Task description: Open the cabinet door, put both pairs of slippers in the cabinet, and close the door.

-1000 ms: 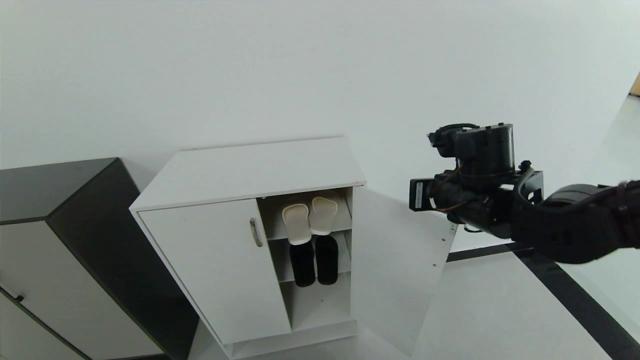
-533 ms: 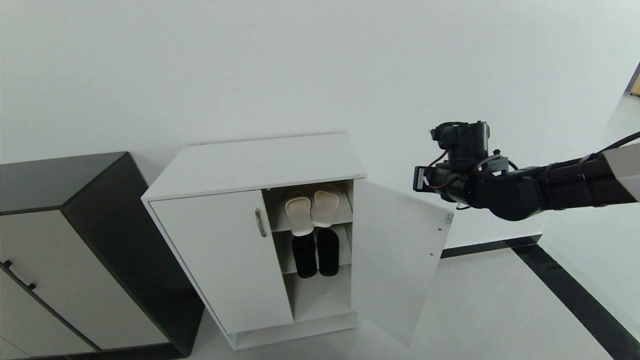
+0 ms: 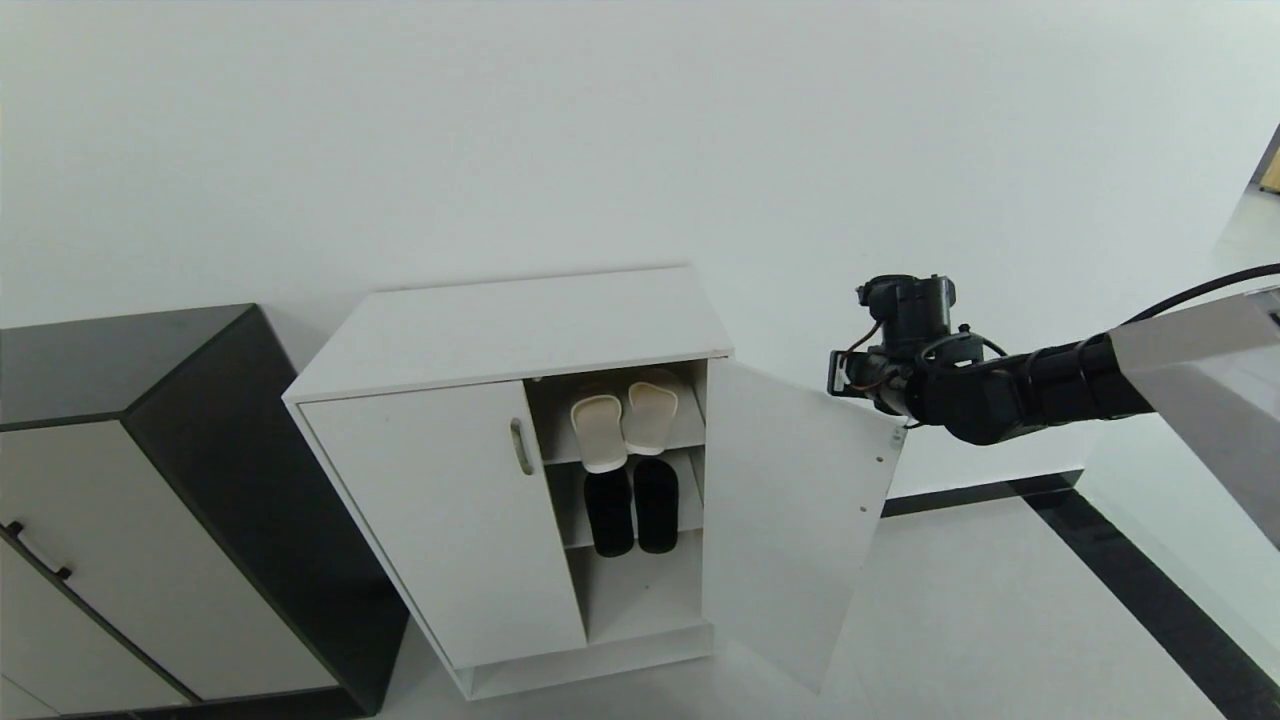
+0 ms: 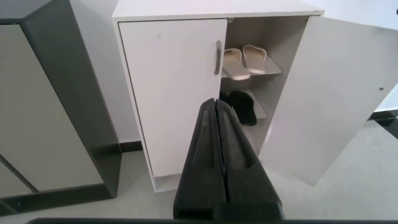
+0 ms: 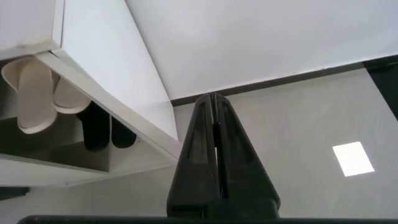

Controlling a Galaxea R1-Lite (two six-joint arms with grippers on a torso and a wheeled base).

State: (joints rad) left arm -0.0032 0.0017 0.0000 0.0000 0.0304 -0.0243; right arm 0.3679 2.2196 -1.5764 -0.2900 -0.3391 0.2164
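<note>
White wall backs a white wooden two-door cabinet [image 3: 510, 330], its right door [image 3: 790, 510] standing open. A pair of cream foam slippers [image 3: 625, 425] lies on the top shelf, a pair of black slippers [image 3: 632, 515] below. The right gripper [image 5: 214, 99], fingers together, hovers beside the door's upper outer corner. The left gripper [image 4: 216, 104] likewise has its fingers together.

The cabinet [image 3: 500, 330] is smooth white board, matt, with a brushed-metal door handle [image 3: 519, 447]. The pale slippers [image 3: 622, 425] look like smooth moulded foam (the black slippers [image 3: 630, 515] duller). The dark cabinet [image 3: 110, 360] on the left has a faintly glossy top, and the floor [image 3: 980, 620] a soft sheen.
</note>
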